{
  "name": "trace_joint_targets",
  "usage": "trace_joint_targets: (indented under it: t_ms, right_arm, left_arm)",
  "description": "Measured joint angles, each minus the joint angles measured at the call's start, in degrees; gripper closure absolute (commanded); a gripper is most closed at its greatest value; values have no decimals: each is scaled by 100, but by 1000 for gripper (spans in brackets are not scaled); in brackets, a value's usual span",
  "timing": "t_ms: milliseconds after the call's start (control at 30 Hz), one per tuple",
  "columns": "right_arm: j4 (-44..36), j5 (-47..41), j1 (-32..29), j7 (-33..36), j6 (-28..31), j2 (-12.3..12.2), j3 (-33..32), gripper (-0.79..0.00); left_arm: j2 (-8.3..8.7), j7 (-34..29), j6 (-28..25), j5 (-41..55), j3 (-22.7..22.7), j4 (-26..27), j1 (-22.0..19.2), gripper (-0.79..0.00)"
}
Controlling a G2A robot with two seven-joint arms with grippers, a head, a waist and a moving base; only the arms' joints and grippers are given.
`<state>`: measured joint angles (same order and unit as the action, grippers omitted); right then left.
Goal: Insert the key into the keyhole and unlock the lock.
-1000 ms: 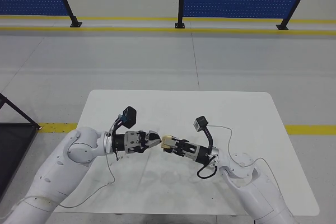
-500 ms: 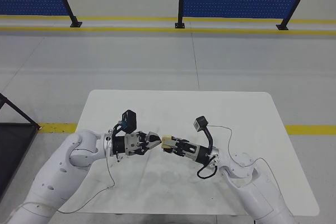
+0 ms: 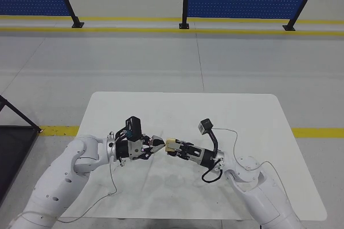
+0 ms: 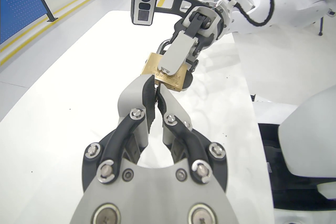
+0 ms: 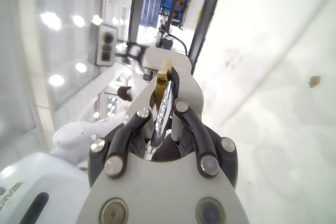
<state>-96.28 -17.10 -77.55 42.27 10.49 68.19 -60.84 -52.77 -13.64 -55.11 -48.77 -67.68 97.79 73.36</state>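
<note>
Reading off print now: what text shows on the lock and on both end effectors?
Lock: stamped lettering on its brass face, partly covered by a finger of the right end effector, too small to read.
Right end effector: none.
Left end effector: none.

left gripper [image 4: 157, 87] hides the key and lock [image 4: 151, 65] keyhole.

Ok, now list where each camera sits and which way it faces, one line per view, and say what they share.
Top: above the arms, looking down at the table; both arms show, joined at the padlock.
Left wrist: behind the shut left gripper, facing along it to the padlock; the right arm shows beyond.
Right wrist: behind the right gripper, which clamps the padlock; the left arm's camera shows beyond.
Shared: all three show the padlock.
</note>
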Motion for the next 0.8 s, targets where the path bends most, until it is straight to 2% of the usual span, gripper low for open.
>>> trace_joint_targets:
  t_ms: [800]
  right_arm:
    - [0,0,0,0,0,0,0,0]
  left_arm:
    - [-37,1286,179,-1820,-108,274,245,0]
